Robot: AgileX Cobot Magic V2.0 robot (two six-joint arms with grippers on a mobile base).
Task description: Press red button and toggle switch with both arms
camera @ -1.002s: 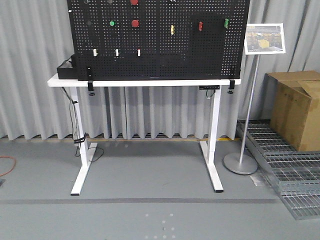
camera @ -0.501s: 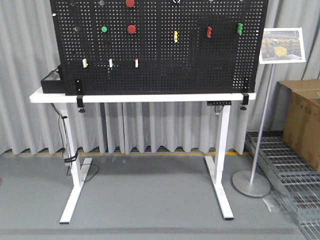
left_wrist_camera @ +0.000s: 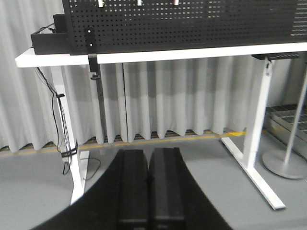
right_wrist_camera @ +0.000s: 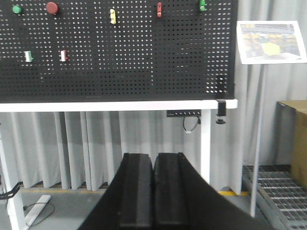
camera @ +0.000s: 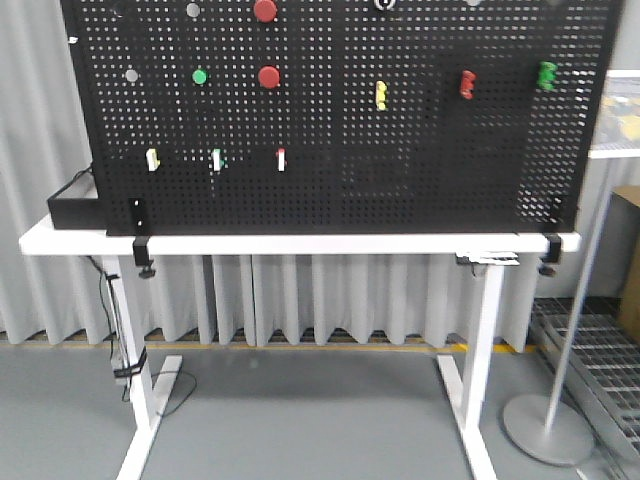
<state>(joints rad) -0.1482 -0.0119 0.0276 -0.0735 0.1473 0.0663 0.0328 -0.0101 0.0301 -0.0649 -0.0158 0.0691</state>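
Black perforated pegboard has drawn nearer; round red button remains beyond you; left hand and right hand closed, holding nothing.

Left arm and right arm, jaws pressed together.

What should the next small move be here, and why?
Probably drive the base a little closer to the board. The left tool and right tool are both shut and sit well short of the table, with bare floor between. The red button and the switches are high on the board, seemingly out of reach.
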